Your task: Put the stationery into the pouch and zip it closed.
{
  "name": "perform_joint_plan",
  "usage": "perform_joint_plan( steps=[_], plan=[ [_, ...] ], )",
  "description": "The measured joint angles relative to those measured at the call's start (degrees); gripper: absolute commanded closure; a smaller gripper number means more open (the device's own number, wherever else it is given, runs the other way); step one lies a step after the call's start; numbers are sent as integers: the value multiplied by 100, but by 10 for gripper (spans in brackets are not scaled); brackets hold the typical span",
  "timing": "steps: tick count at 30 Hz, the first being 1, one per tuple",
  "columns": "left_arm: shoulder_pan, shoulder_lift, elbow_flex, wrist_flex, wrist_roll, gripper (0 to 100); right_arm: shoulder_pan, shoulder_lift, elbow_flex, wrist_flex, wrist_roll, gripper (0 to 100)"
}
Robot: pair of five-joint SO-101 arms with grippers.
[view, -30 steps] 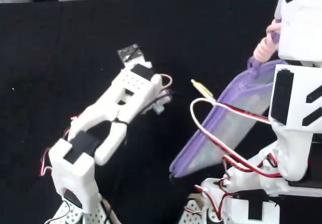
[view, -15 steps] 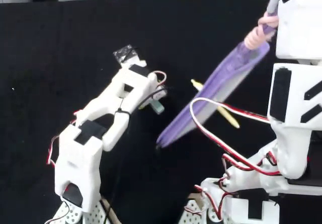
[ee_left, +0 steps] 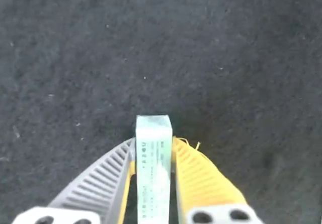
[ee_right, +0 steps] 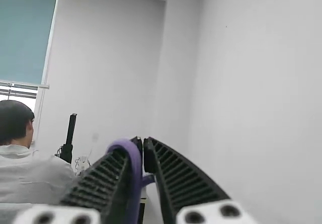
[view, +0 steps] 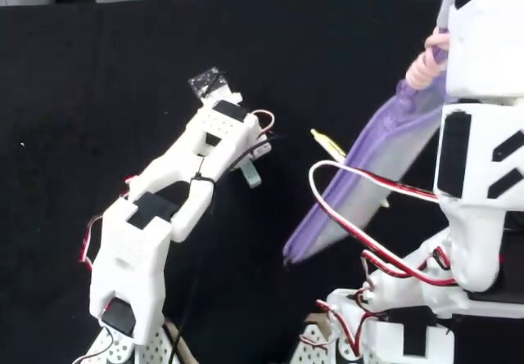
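table [view: 98, 78]: matt rough cloth | pouch [view: 393, 147]: translucent plastic | arm [view: 164, 208]: smooth plastic

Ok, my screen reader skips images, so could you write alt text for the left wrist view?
The left gripper holds a pale green eraser between one grey finger and one yellow finger, over the black table.

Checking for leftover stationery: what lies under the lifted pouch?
A yellow pen lies on the black table, both ends poking out past the purple pouch; the middle is covered. The pouch's inside cannot be seen.
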Motion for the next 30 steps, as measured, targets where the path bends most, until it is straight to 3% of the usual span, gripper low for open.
perform_joint_plan(
  steps=[5, 9, 16, 23, 30],
  plan=[
    [-18, 35, -167, 167, 0, 971, -273, 0, 0, 246, 0, 987],
    [-343, 35, -633, 923, -26, 970, -826, -9, 114, 343, 0, 987],
    [-2022, -545, -1662, 2127, -35, 970, -1468, 185, 1046, -484, 0, 987],
    [-3842, -879, -1890, 2189, -9, 970, -2242, 800, 1538, -1222, 0, 987],
    [-4176, -879, -1890, 1908, -35, 970, -3042, 826, 1538, 97, 0, 987]
  ],
)
